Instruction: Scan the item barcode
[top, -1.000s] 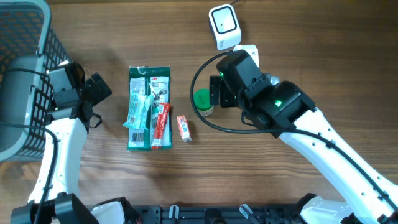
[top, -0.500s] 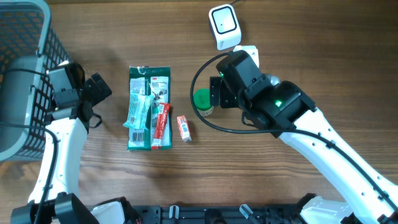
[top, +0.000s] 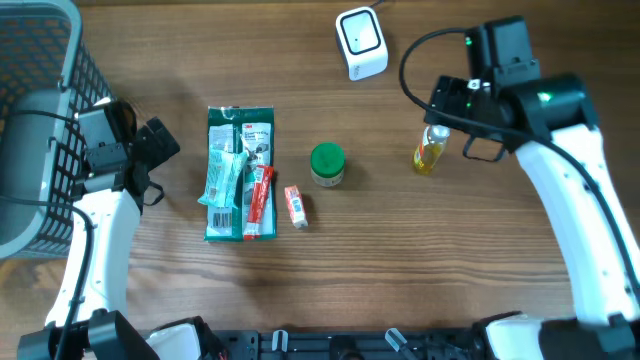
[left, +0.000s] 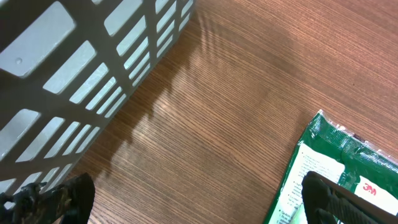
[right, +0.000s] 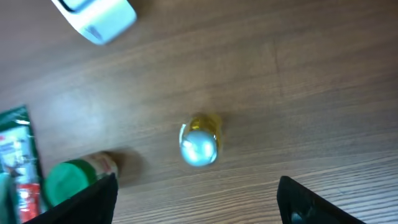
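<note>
A small yellow bottle (top: 430, 155) with a silver cap stands upright on the wooden table; in the right wrist view the bottle (right: 199, 142) sits straight below the camera. My right gripper (top: 452, 135) hovers above it, open (right: 196, 202), its fingers (right: 93, 200) wide apart and touching nothing. A green-lidded jar (top: 327, 164) stands to the bottle's left. The white scanner (top: 361, 42) sits at the back. My left gripper (top: 152, 150) is open (left: 199, 204) over bare wood beside the green package (left: 336, 168). I cannot make out a barcode on the bottle.
A grey basket (top: 40, 120) fills the far left, close to my left arm. The green package (top: 240, 172) lies flat with a red tube (top: 259, 200) on it. A small red-and-white box (top: 296, 207) lies next to them.
My right arm swung from above the green-lidded jar to the right, over the yellow bottle, which now shows. Its jaws narrowed a little. The left arm has not moved.
</note>
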